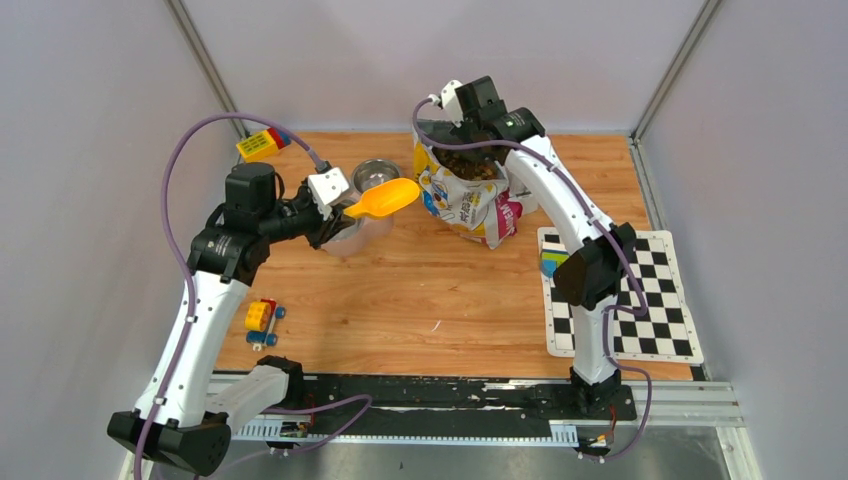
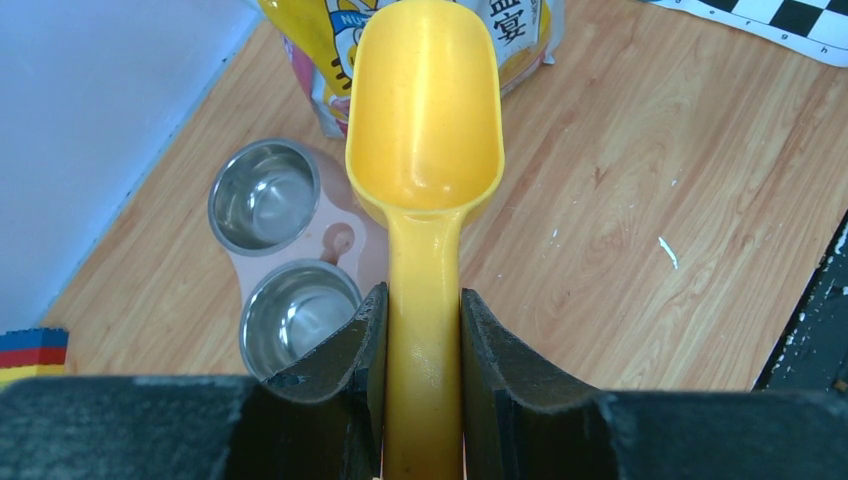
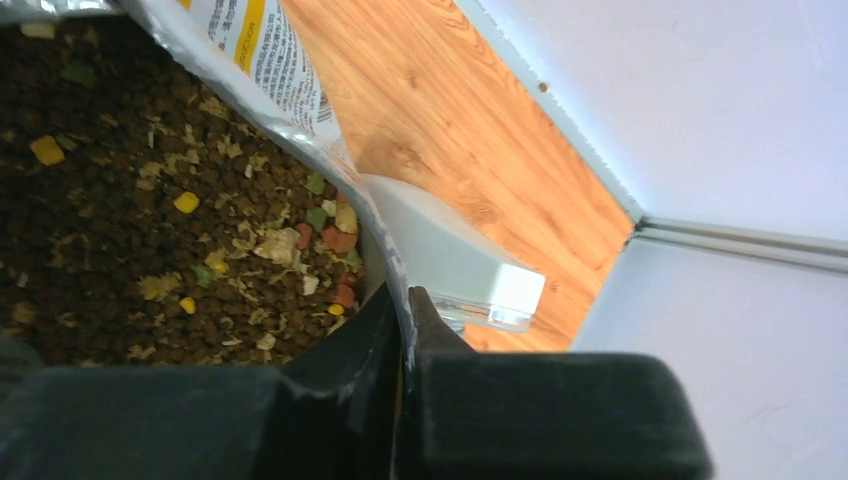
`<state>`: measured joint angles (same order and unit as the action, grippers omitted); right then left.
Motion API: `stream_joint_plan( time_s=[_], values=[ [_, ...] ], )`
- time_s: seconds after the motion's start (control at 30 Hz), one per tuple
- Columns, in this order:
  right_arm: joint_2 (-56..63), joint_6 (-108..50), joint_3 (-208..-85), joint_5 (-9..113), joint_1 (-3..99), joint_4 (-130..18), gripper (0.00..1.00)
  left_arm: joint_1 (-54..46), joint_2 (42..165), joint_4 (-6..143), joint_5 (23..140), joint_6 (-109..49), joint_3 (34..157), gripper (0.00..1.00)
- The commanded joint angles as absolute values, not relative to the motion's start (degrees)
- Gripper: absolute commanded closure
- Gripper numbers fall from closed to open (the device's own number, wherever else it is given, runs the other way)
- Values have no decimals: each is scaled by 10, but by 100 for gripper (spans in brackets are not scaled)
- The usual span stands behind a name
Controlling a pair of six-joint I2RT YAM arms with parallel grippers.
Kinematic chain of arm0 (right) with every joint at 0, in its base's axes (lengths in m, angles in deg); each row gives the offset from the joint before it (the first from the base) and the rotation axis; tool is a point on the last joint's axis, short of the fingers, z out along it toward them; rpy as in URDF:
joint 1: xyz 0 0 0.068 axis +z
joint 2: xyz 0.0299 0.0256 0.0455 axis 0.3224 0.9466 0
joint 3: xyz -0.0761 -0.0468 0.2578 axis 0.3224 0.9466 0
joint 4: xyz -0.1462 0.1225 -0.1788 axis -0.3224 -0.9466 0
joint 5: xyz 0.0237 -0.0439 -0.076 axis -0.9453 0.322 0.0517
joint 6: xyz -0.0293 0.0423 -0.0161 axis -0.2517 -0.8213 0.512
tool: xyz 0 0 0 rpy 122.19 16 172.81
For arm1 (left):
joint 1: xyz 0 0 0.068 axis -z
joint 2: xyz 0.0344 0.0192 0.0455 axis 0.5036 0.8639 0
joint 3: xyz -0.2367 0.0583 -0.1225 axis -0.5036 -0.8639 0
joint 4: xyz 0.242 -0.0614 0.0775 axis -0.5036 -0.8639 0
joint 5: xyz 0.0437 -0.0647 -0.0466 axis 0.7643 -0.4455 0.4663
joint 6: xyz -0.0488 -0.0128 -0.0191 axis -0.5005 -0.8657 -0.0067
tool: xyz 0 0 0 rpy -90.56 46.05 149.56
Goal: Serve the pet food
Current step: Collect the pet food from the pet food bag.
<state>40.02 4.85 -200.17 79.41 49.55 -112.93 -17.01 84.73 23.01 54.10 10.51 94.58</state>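
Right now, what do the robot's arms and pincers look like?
The left arm and right arm have white links with black joints and bases. A purple cable runs along each. The left pincer and right pincer have dark, wedge-shaped fingers; white camera boxes sit at the wrists.

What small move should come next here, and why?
Probably carry the yellow scoop in the left claw into the bag mouth: the scoop and both steel bowls are empty, and the right claw pinches the bag's rim, kibble exposed.

The wrist views' edges crop the scoop (image 2: 424, 130) at its handle and the pet food (image 3: 130, 200) at left.
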Motion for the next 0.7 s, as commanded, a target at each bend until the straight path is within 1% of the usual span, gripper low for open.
stream_joint_plan(
  time_s=[0.0, 0.37, 0.67],
  values=[
    [399, 65, -2024, 843, 503, -1116, 100, -175, 842, 260, 536, 94, 944, 100],
    [382, 131, -2070, 915, 457, -979, 100, -175, 842, 261, 535, 96, 942, 100],
    [362, 178, -2103, 929, 429, -908, 100, -175, 847, 263, 533, 93, 947, 100]
  ],
)
